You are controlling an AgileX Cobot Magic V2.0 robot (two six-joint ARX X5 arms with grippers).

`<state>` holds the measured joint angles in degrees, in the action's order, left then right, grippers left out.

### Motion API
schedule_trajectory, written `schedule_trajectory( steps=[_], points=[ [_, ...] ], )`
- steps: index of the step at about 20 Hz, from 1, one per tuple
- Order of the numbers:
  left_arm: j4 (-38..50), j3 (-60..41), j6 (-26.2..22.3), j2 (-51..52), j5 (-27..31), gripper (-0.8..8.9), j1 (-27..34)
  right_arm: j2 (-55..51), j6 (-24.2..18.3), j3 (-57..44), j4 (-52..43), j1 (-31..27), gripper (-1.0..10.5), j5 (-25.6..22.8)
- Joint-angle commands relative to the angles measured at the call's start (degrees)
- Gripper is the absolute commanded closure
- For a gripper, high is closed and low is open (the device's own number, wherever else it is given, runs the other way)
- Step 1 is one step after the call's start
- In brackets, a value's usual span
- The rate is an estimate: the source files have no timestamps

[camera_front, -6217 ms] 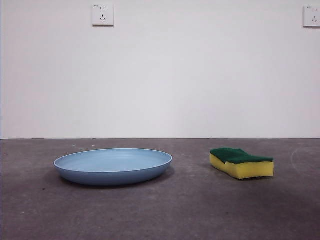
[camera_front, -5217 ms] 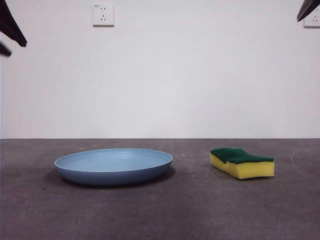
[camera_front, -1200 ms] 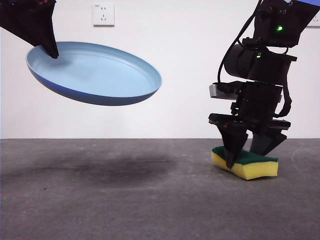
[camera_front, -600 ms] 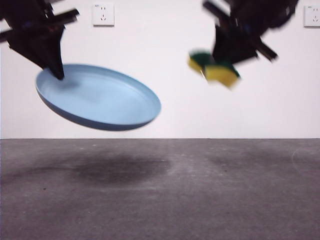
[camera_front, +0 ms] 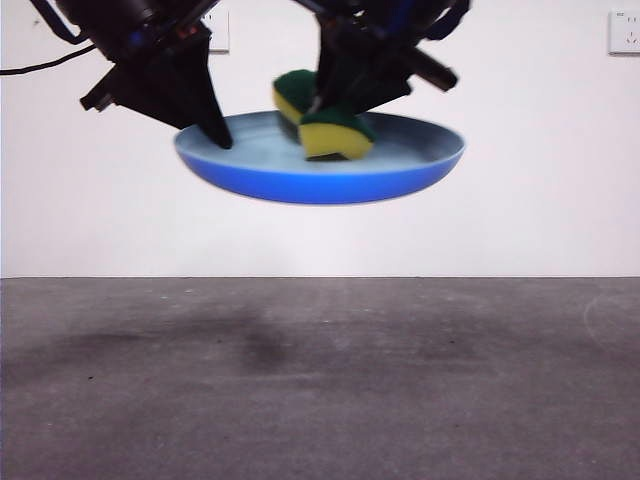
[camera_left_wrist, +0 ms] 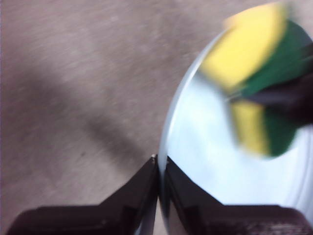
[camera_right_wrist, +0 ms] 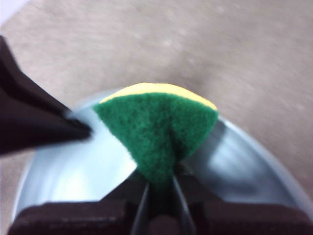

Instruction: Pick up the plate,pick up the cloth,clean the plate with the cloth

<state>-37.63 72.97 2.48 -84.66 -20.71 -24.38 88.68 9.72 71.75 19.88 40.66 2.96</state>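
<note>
The light-blue plate (camera_front: 330, 175) hangs high above the table, about level. My left gripper (camera_front: 205, 125) is shut on its rim at the left side; the left wrist view shows the jaws pinching the rim (camera_left_wrist: 164, 161). My right gripper (camera_front: 335, 95) is shut on the cloth (camera_front: 325, 120), a yellow sponge with a green top, folded between the jaws. The cloth is over the plate's inside, at or just above its surface. In the right wrist view the green side of the cloth (camera_right_wrist: 156, 129) faces the camera, with the plate (camera_right_wrist: 234, 166) beneath. The cloth (camera_left_wrist: 259, 88) is blurred in the left wrist view.
The grey table top (camera_front: 320, 380) lies bare below the plate, with a faint shadow on it. A white wall stands behind, with a socket (camera_front: 624, 30) at the upper right.
The plate has moved right and levelled out. The right gripper has carried the cloth left, over the plate's inside. Earlier, both things lay on the table.
</note>
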Motion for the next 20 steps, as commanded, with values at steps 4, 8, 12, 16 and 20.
schedule_trajectory(
  steps=[4, 8, 12, 16, 20],
  points=[
    [4.4, -0.4, 2.6, 0.0, -3.3, 8.21, -0.1, 4.6, 0.5, -0.1, -0.5, 3.8, 9.6, 0.1],
    [7.7, -0.4, 4.7, 0.0, -3.0, 8.21, 2.5, 4.9, 0.4, -0.1, 1.8, 8.2, 9.6, 0.1],
    [7.0, -0.4, 5.2, 0.0, -1.8, 8.21, 5.9, 4.9, -2.3, -0.1, 12.6, 9.1, 9.6, -2.7],
    [0.8, -0.4, 2.5, 0.0, -2.1, 8.21, 7.2, 4.7, -4.3, -0.1, 17.8, 7.8, 9.6, -22.3],
    [-4.0, -0.4, -1.0, 0.0, -5.6, 8.21, 6.6, 4.7, -5.3, -0.1, 11.4, 4.3, 9.6, -25.2]
  ],
)
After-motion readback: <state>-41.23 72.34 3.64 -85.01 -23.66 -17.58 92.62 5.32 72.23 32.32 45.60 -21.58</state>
